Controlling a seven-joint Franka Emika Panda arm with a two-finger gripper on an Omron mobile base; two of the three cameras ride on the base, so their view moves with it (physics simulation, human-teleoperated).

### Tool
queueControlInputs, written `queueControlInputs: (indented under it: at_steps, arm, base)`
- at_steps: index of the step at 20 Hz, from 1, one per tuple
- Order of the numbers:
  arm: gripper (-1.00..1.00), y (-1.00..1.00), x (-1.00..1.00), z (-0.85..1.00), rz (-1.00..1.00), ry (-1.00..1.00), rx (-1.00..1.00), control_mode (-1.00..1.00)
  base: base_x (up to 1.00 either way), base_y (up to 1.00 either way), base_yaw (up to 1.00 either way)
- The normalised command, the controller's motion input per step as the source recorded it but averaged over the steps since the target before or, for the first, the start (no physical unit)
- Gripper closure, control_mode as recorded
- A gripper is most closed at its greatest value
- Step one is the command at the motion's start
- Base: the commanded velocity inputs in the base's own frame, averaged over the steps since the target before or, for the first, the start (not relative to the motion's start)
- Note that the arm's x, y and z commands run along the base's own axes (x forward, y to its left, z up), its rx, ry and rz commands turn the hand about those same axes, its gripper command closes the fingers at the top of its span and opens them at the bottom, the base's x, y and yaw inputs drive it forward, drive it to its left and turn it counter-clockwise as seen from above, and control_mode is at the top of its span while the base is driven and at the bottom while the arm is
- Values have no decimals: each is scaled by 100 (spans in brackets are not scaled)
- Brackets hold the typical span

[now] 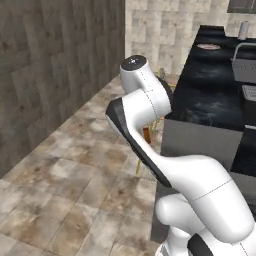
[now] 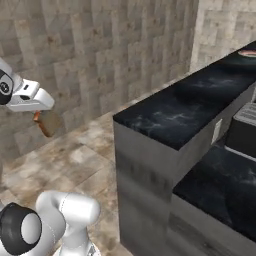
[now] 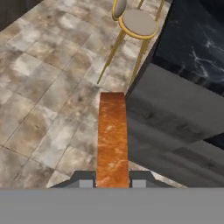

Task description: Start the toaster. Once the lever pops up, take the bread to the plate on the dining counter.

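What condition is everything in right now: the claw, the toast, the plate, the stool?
gripper: shut on the bread, held out over the floor.
bread: gripped edge-on between the fingers, off the counter.
plate: lying flat on the far end of the dining counter, nothing on it.
stool: upright on the floor beside the counter.

The plate [image 2: 248,52] is cut by the right edge; the bread [image 1: 146,134] is in plain sight below the gripper.

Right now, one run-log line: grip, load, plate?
gripper: shut on orange-brown toast slice | location: above tiled floor, beside black marbled dining counter | round reddish-rimmed plate: far end of the counter, bare
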Motion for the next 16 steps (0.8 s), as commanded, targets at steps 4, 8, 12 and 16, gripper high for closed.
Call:
queueControlInputs:
  at_steps: [4, 8, 12, 16]
  arm:
    - [100, 0, 0, 0, 0, 0, 0, 100]
    - [100, 0, 0, 0, 0, 0, 0, 100]
    - [100, 0, 0, 0, 0, 0, 0, 100]
    - [100, 0, 0, 0, 0, 0, 0, 100]
  base:
    - [32, 79, -47]
    - [36, 77, -47]
    - [40, 80, -46]
    - [39, 84, -44]
